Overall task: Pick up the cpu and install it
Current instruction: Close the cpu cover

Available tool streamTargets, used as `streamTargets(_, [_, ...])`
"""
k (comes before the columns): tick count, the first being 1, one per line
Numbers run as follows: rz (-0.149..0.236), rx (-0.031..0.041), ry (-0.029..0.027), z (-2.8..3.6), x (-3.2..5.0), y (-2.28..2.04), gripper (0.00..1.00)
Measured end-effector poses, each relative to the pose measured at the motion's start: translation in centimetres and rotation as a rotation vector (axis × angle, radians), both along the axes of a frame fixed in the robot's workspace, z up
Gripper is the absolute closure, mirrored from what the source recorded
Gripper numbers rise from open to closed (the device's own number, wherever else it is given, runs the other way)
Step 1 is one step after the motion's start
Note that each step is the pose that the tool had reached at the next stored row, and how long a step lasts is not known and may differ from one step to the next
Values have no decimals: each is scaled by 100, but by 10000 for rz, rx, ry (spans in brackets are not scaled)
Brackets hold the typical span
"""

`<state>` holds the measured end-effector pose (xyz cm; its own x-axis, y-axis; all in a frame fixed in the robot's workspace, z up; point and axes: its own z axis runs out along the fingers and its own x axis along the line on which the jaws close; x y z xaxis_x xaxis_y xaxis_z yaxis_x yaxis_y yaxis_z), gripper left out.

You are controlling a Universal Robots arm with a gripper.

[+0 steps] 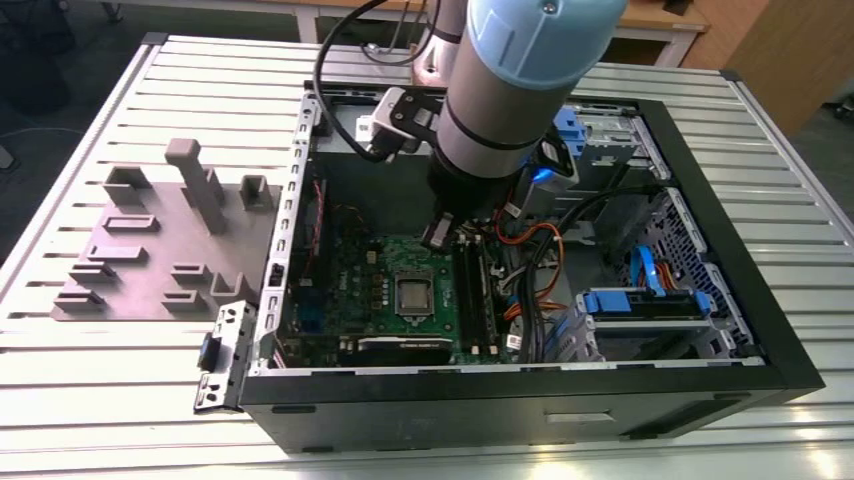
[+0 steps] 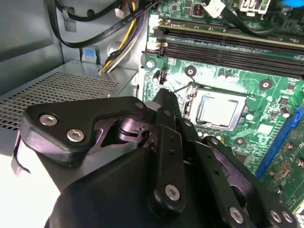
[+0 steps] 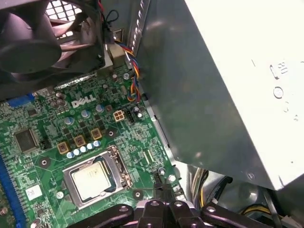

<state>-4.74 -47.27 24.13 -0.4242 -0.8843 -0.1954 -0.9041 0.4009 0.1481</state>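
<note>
The small flat square silver-grey cpu [image 1: 415, 294] is sitting in the shiny metal socket frame [image 3: 120, 164] on the big green motherboard [image 1: 350, 300], and nothing is holding it. In both wrist views the cpu [image 2: 219, 109] [image 3: 89, 177] is lying flat with the frame all around it.

The black metal gripper [image 1: 439, 233] is hanging just above the green motherboard, a little way from the cpu and not touching it. In the second wrist view its black fingers [image 2: 164, 102] are looking pressed together with nothing between them, so the gripper [image 3: 164, 204] is empty.

The fat grey and blue robot arm [image 1: 514, 90] is reaching down into the open black computer case [image 1: 747, 300]. Beside the green motherboard, long black memory slots [image 1: 473, 290] are running along one edge. A big grey metal box [image 3: 213, 95] is standing close to the gripper, with coloured wires [image 3: 132, 61] next to it. A round black fan [image 3: 52, 40] is sitting at the far edge of the green motherboard. A grey plastic block tray [image 1: 160, 240] is lying outside the case on the ribbed metal table [image 1: 80, 400]
</note>
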Motion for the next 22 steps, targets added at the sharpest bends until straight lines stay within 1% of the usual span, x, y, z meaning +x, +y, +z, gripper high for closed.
streamTargets(3, [11,5,0,19,22,8,89])
streamTargets(6, [17,4,0,26,40,23,89])
streamTargets(13, [44,20,0,24,60,102,89])
streamTargets(15, [222,20,0,18,59,110,89])
streamTargets(19, [797,24,-1,2,59,111,89])
streamTargets(21, [870,50,-22,-3,58,110,89])
streamTargets(22, [880,82,-31,-3,59,111,89])
